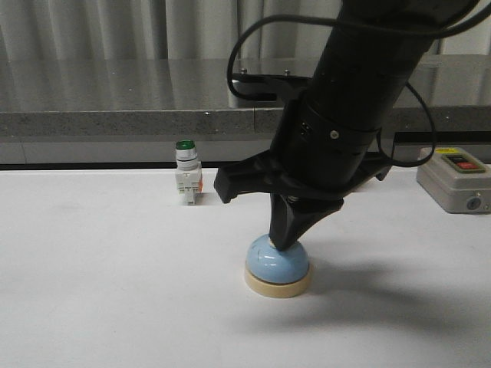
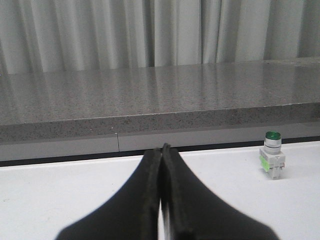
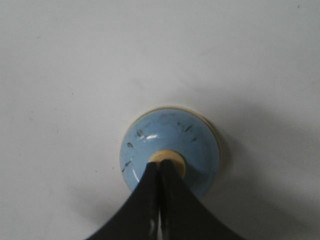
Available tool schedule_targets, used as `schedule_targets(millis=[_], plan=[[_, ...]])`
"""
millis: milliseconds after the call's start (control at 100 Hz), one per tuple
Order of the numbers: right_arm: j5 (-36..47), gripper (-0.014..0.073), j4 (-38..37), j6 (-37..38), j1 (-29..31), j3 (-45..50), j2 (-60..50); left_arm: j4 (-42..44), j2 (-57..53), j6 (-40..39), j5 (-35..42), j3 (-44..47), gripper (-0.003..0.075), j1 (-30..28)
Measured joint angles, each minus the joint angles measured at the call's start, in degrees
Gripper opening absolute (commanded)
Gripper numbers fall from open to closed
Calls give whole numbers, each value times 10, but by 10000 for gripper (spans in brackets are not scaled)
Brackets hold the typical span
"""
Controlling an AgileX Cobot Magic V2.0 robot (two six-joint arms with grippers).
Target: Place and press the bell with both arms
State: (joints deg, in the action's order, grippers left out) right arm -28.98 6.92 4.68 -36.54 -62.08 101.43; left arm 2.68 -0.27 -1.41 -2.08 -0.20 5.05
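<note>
1. Front view first: the bell point(image 1: 278, 264), light-blue dome on a cream base, sits on the white table point(image 1: 100, 291) near the middle, a little toward the camera.
2. Coming down from the upper right, the big black right arm point(image 1: 360, 84) is planted right over it, and the right gripper point(image 1: 285, 244) has its tip down on the crown of the dome.
3. Right wrist view confirms it: the two black fingers point(image 3: 172, 200) are pressed flat together with nothing between them, and their joined tip meets the cream top button point(image 3: 170, 161) of the bell point(image 3: 170, 150). Clenched on itself, holding nothing.
4. Whether the button is actually pushed in, I cannot tell.
5. Over to the left wrist view: the left gripper point(image 2: 163, 150) is clamped tight too, fingers point(image 2: 145, 200) meeting along one thin seam, empty, with bare white table ahead of it.
6. That same view catches a green-capped white pushbutton switch point(image 2: 272, 156) standing upright near the table's far edge, under a grey speckled ledge point(image 2: 160, 95).
7. Back in the front view, that switch point(image 1: 186, 172) stands well behind and to the left of the bell, apart from it.
8. Far right, a grey box with red and green buttons point(image 1: 456, 180) sits by the table's back edge, well clear of the bell.
</note>
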Motion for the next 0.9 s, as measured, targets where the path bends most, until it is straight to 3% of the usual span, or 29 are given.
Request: schedule_targets(millis=[250, 620, 900], plan=[[-5, -64, 0, 0, 0, -1, -9, 0, 0, 0, 0, 0, -21, 0], [-5, -64, -38, 0, 6, -1, -125, 0, 0, 0, 0, 0, -21, 0], [16, -64, -63, 0, 95, 46, -223, 0, 0, 0, 0, 0, -21, 0]])
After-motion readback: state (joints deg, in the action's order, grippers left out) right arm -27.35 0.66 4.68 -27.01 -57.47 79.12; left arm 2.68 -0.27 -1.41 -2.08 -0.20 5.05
